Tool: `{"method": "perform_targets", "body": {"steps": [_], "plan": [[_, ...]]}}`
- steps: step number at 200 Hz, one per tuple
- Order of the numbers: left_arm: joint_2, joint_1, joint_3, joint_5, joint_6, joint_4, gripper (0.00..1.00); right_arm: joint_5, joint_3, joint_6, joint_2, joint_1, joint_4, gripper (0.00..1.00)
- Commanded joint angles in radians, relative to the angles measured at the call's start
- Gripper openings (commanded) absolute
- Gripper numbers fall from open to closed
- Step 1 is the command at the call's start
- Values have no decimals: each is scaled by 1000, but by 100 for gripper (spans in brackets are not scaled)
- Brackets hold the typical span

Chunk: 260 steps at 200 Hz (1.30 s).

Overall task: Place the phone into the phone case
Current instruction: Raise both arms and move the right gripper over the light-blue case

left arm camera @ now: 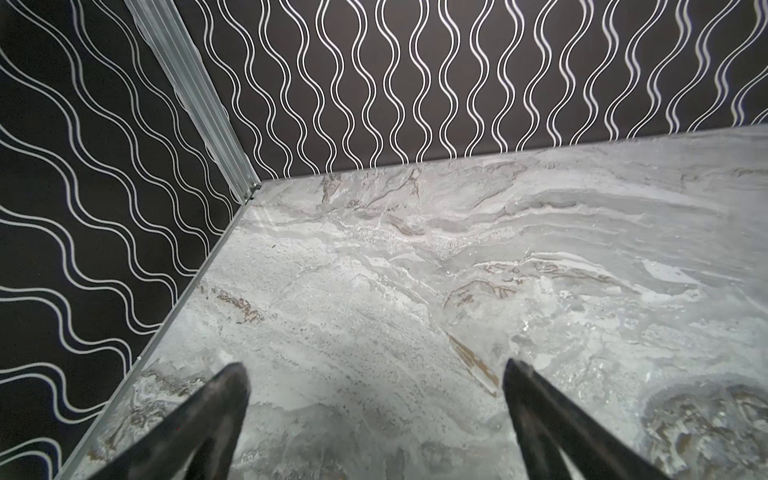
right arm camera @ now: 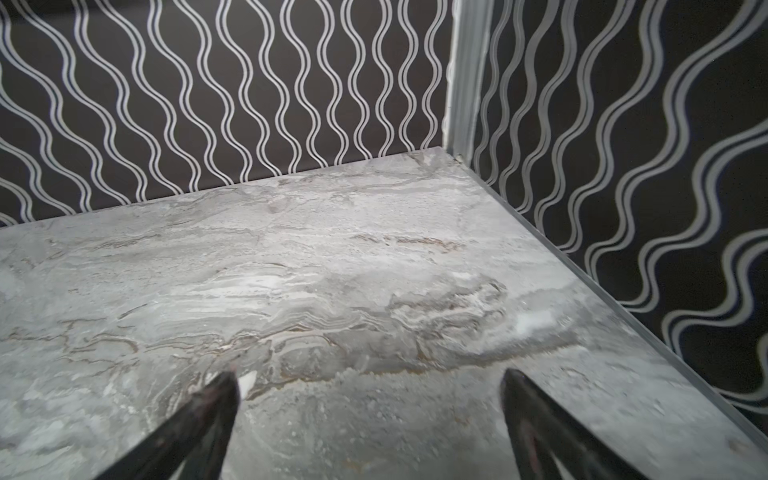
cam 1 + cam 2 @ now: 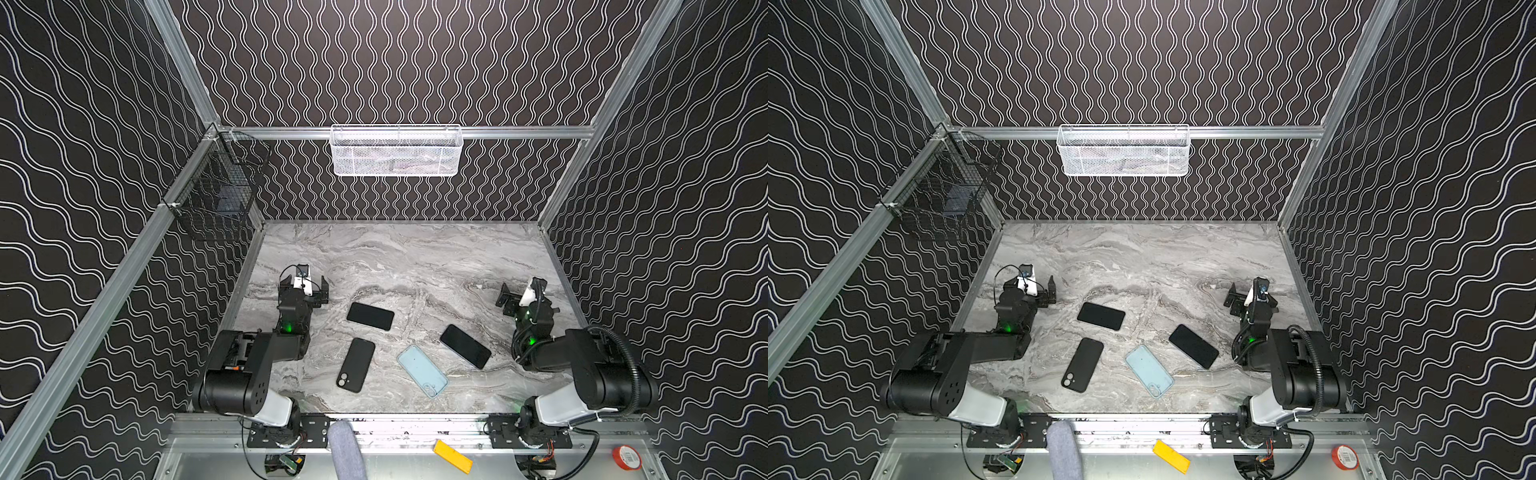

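Though both arms reach over the counter (image 3: 415, 257), neither touches anything on it. The left gripper (image 3: 306, 289) hovers near the left edge with its jaws spread wide. In the left wrist view, its dark fingers (image 1: 224, 399) frame nothing but bare marble. The right gripper (image 3: 508, 300) sits near the right edge, equally wide apart and empty.

Four flat items lie between the arms, all apart from one another. A black phone (image 3: 370, 316) lies flat toward the left gripper, its long side running across the counter. A second black phone (image 3: 465, 346) lies on a diagonal closer to the right arm. Between and in front of them, a light blue case (image 3: 423, 371) rests with its hollow side up and its camera cutout at the near end. To its left lies a black case (image 3: 355, 365), back upward, with two lens holes at its near end. From this height it is hard to say whether that one is empty or already holds a phone.
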Motion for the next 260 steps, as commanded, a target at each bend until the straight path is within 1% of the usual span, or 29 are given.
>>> {"method": "perform_targets", "body": {"steps": [1,25,47,52,64,78,88,100,114,124,132,142,150,157,163,173,174,185,201,222,242,260], "plan": [[-87,-1,16,-56,-37,-59,99,52,-14,35,-21,1,68,100],[-234,-2,53,-156,-75,-226,99,33,2,28,-27,1,40,100],[-352,-2,96,-148,-72,-306,99,20,-9,21,-45,0,50,100],[-375,-1,114,-135,-69,-332,99,37,-6,17,-54,1,44,100],[-415,-1,180,-109,-69,-446,99,68,17,48,-124,0,-76,100],[-441,-1,285,-113,-118,-623,99,78,37,60,-211,-1,-193,100],[-443,0,366,-134,-175,-772,99,67,28,43,-260,0,-189,100],[-434,0,447,-133,-224,-914,99,43,13,23,-331,0,-173,100],[-426,3,518,-120,-266,-1038,99,4,41,67,-443,-1,-272,100],[-420,11,560,-124,-318,-1126,99,-33,99,148,-524,-1,-406,100],[-417,18,583,-141,-389,-1183,99,-50,144,217,-563,-2,-494,100],[-414,25,602,-182,-514,-1251,99,-76,212,321,-600,-2,-622,100],[-416,38,611,-184,-606,-1301,99,-107,267,399,-614,-2,-717,100],[-423,56,610,-147,-648,-1319,99,-135,325,458,-614,-2,-812,100],[-434,74,603,-90,-660,-1310,99,-157,365,476,-608,-3,-868,100],[-460,94,583,37,-678,-1287,99,-210,445,481,-593,-7,-988,100],[-464,109,581,50,-680,-1283,99,-223,458,479,-589,-8,-1004,100],[-499,147,558,191,-670,-1245,99,-296,515,464,-567,-12,-1071,100],[-538,150,551,290,-637,-1254,99,-427,558,450,-539,-11,-1107,100],[-574,150,561,340,-587,-1311,99,-569,557,464,-524,-13,-1067,100],[-596,120,562,312,-559,-1367,99,-626,557,484,-511,-12,-1045,100],[-601,106,569,277,-522,-1418,98,-641,570,480,-500,-11,-1061,100]]}}
